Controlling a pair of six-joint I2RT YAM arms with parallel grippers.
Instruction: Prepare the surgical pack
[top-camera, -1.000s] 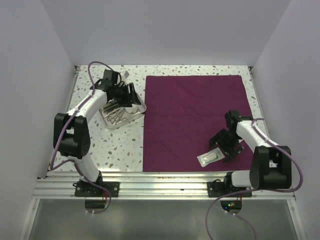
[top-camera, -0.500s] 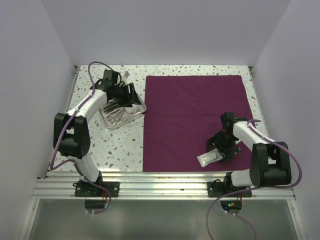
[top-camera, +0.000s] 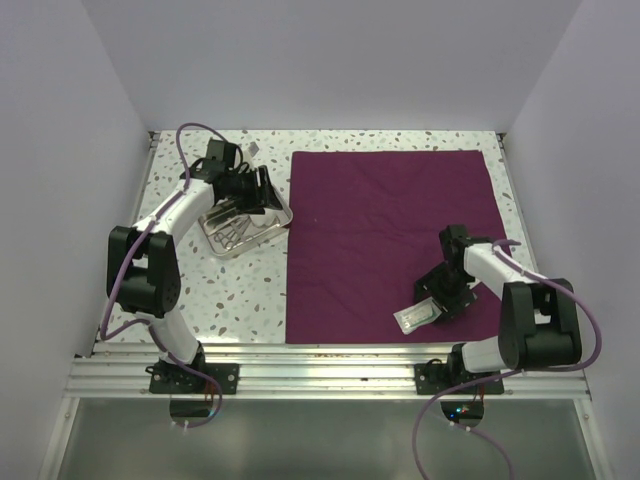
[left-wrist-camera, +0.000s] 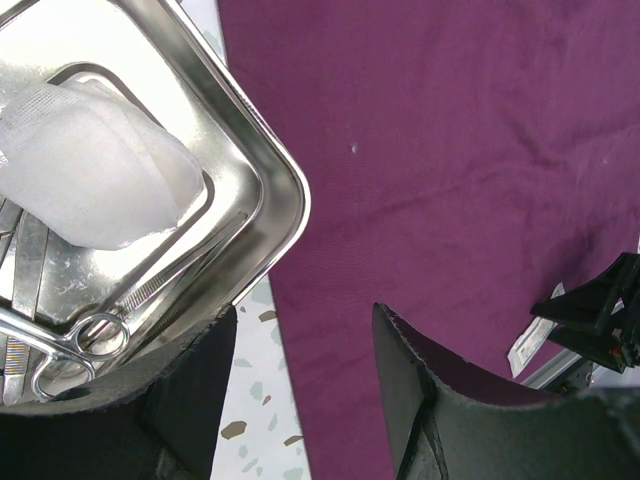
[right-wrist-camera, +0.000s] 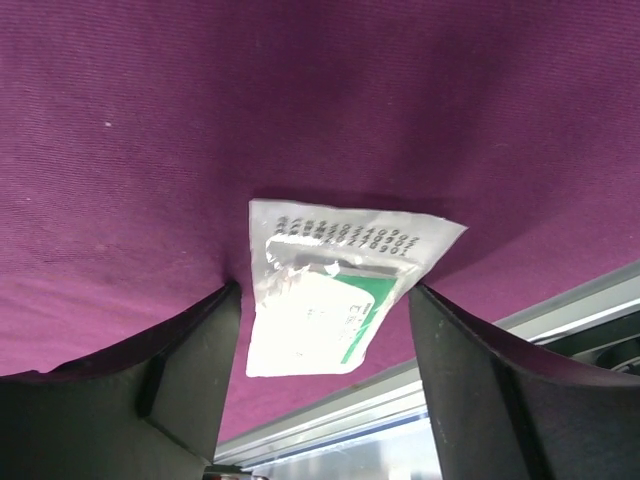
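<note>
The purple-maroon drape (top-camera: 390, 240) lies flat as a big rectangle on the speckled table. A steel tray (top-camera: 240, 228) stands left of it, holding instruments (left-wrist-camera: 60, 345) and white gauze (left-wrist-camera: 95, 165). My left gripper (top-camera: 262, 195) is open at the tray's right rim; in the left wrist view (left-wrist-camera: 300, 390) one finger is over the tray corner and the other over the drape edge. A clear pouch (top-camera: 418, 317) with a green-white label lies on the drape's near edge. My right gripper (top-camera: 440, 300) is open, its fingers either side of the pouch (right-wrist-camera: 335, 300).
White walls close in the table on the left, back and right. An aluminium rail (top-camera: 320, 365) runs along the near edge just past the pouch, also seen in the right wrist view (right-wrist-camera: 520, 330).
My right gripper has come down to the pouch, which now lies between its open fingers. The left arm has not moved.
</note>
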